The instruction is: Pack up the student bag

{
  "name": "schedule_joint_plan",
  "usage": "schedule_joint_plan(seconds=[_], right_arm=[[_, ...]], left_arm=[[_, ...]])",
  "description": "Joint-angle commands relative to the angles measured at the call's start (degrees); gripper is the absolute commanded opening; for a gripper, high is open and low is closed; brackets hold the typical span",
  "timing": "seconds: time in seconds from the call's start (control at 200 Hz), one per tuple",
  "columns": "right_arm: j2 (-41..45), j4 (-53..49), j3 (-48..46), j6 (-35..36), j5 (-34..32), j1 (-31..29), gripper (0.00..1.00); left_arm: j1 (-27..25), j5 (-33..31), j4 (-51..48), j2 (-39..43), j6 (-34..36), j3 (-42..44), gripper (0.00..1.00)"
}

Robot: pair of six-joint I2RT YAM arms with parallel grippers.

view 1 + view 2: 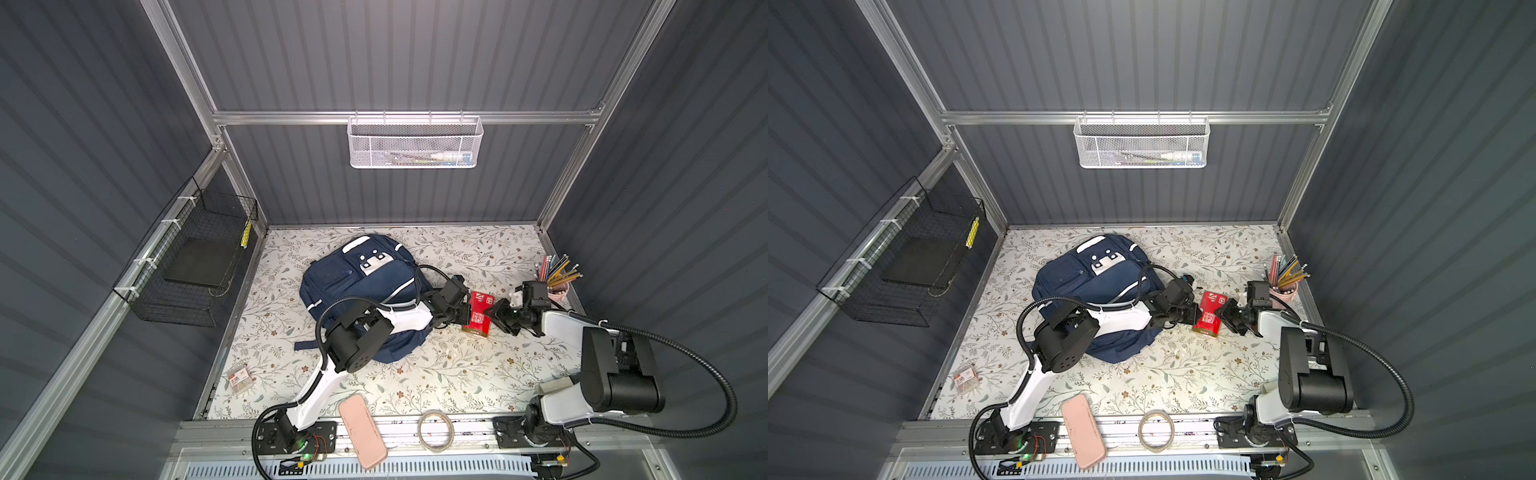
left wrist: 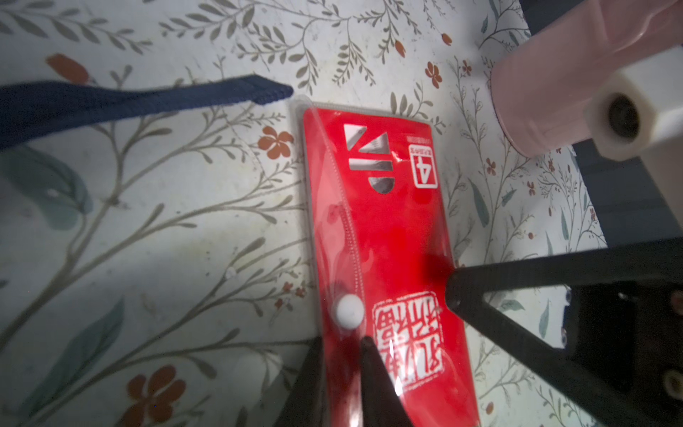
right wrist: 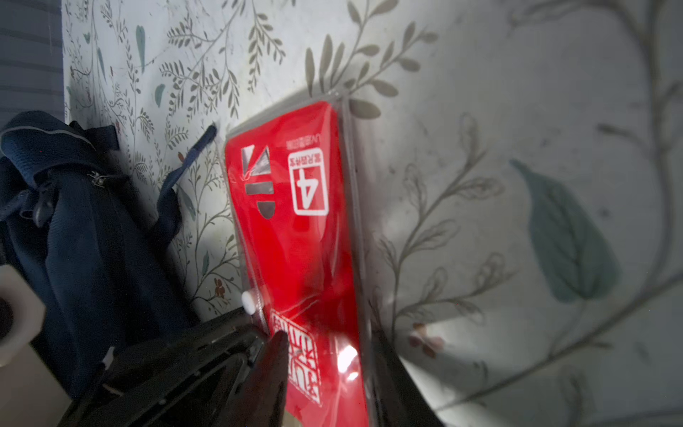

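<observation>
Where the arms meet right of the bench's [image 1: 457, 374] middle, the jaws of the left gripper [image 2: 342, 347] pinch a red packet [image 1: 478, 309] marked "4". Those of the right gripper [image 3: 329, 336] straddle its other edge, grip unclear. Beyond and leftward, the student bag [image 1: 361, 286] reaches toward the far edge.

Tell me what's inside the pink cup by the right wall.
Pencils stand in the cup, fanned out with their ends up: grey, yellow and reddish ones. Their lower ends and the cup's bottom are hidden by its wall, so anything lying under them cannot be seen.
</observation>
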State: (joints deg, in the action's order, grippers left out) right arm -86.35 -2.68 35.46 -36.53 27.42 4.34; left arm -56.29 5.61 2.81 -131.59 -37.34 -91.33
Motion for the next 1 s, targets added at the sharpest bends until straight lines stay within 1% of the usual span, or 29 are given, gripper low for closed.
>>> schedule_joint_plan(seconds=[0.0,0.065,0.135,0.17,0.28,0.385,0.435,0.495,0.58,0.64,0.695,0.745,0.85,0.885,0.936,0.966,0.996], right_arm=[[-1.4,6.1,0.2,-0.5,9.8,-1.6,0.34],[-0.9,7.2,0.0,-0.1,9.3,-2.8,0.32],[-1.5,13.4,-1.8,-2.9,12.9,-3.0,0.3],[-1.8,13.7,-1.9,-3.5,12.9,-3.2,0.29],[0.6,6.1,-0.8,-0.8,6.8,-3.6,0.22],[4.4,-0.9,-0.1,1.5,1.4,-3.6,0.09],[5.3,-3.1,0.5,2.5,0.7,-3.6,0.03],[6.1,-4.3,0.6,3.4,0.3,-3.6,0.0],[8.0,-6.4,0.7,3.8,0.8,-3.6,0.0],[11.6,-7.6,0.3,3.7,1.2,-3.7,0.0],[15.8,-9.9,0.3,3.6,0.9,-3.8,0.0],[20.0,-12.7,0.9,3.6,0.2,-3.7,0.0],[28.9,-17.2,2.4,3.2,0.9,-4.0,0.0],[30.8,-18.6,3.3,2.8,1.3,-4.2,0.0],[33.0,-21.1,4.8,2.8,1.9,-4.9,0.0],[34.2,-22.2,5.6,2.5,1.7,-5.5,0.0],[35.3,-23.0,6.3,2.2,1.1,-6.6,0.0]], left_arm=[[-0.3,3.1,2.5,-0.3,-2.3,3.0,0.19],[-0.4,3.0,2.6,-0.3,-2.4,3.4,0.18],[-0.3,3.6,3.2,-0.2,-2.5,3.8,0.18],[-0.4,3.9,3.5,0.0,-2.7,4.1,0.18],[-0.3,2.7,3.7,1.6,-2.5,5.5,0.18],[-0.3,2.7,3.3,3.3,-2.1,5.6,0.18],[-0.3,3.0,3.0,4.0,-2.1,5.2,0.19],[-0.3,3.2,1.9,4.9,-1.9,4.3,0.2],[-0.4,4.2,2.0,7.2,-1.8,4.4,0.22],[-0.4,4.4,1.3,10.8,-0.4,4.7,0.24],[-0.8,4.2,-3.3,14.4,3.5,2.4,0.29],[-1.2,2.3,-9.1,17.9,7.0,-0.2,0.34],[-0.6,-1.0,-14.2,25.6,9.6,0.5,0.48],[-0.5,-2.4,-17.1,27.5,11.3,0.4,0.57],[-0.5,-5.4,-22.6,29.6,14.0,-0.5,0.75],[-0.5,-7.1,-26.1,30.5,16.0,-1.0,0.83],[-0.4,-8.8,-29.3,31.4,17.9,-1.5,0.88]])
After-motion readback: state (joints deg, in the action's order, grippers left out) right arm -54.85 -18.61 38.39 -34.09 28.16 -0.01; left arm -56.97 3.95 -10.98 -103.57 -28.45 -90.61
